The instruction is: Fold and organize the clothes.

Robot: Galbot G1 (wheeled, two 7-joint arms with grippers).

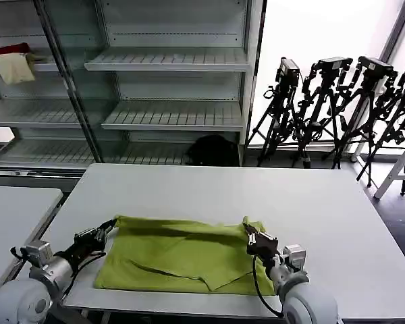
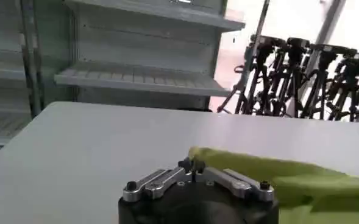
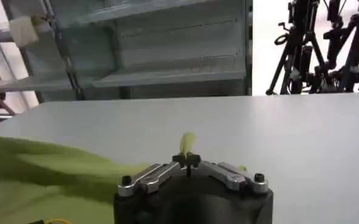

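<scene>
**Both grippers pinching the far corners of the shirt**

The lime-green T-shirt [image 1: 182, 260] lies on the near part of the white table [image 1: 324, 209] with its far edge lifted, already doubled over by the look of it, with a few creases running across the middle. The left gripper [image 1: 111, 225] is at the far-left corner and the right gripper [image 1: 248, 231] at the far-right corner. In both wrist views the fingers are pressed together with a bit of green cloth caught between the tips, so each has a thin pinch on the fabric and nothing more.

My guess is the next fold is a two-arm lift. Worry: those pinches look shallow, so one corner could slip out and the fold goes crooked. Also if the arms don't move in step, the cloth bunches or drags toward the near table edge.
</scene>
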